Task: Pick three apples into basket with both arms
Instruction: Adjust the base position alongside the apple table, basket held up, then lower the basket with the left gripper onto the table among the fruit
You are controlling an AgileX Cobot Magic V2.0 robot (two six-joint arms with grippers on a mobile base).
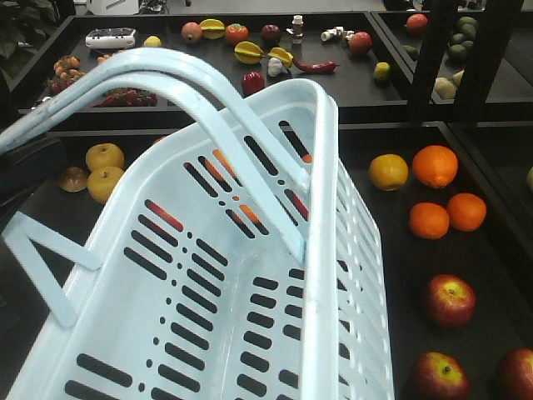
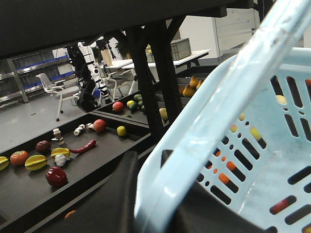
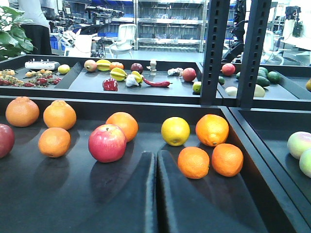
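The basket (image 1: 250, 333) fills the front view, tipped up off the dark bench (image 1: 396, 275), with its two hoop handles arcing toward 10 o'clock. The left fingers (image 2: 116, 194) sit on either side of a pale handle and look clamped on it. Three apples (image 1: 448, 300) lie on the bench at 4 o'clock from the basket, clear of its slotted wall. Three oranges (image 1: 429, 221) and a yellow citrus (image 1: 388, 172) lie beyond them at 2 o'clock. Two yellow round fruits (image 1: 104, 171) sit at 9 o'clock. The right fingers (image 3: 180, 199) are drawn almost together, with only a slit between them, and hold nothing. They are low over the bench. In that view an apple (image 3: 107, 142) lies near at 11 o'clock with bare bench before it, and two oranges crowd in at 1 o'clock. The raised tray edge (image 3: 252, 145) closes the right side, and two black uprights (image 3: 214, 48) stand behind at 1 o'clock.
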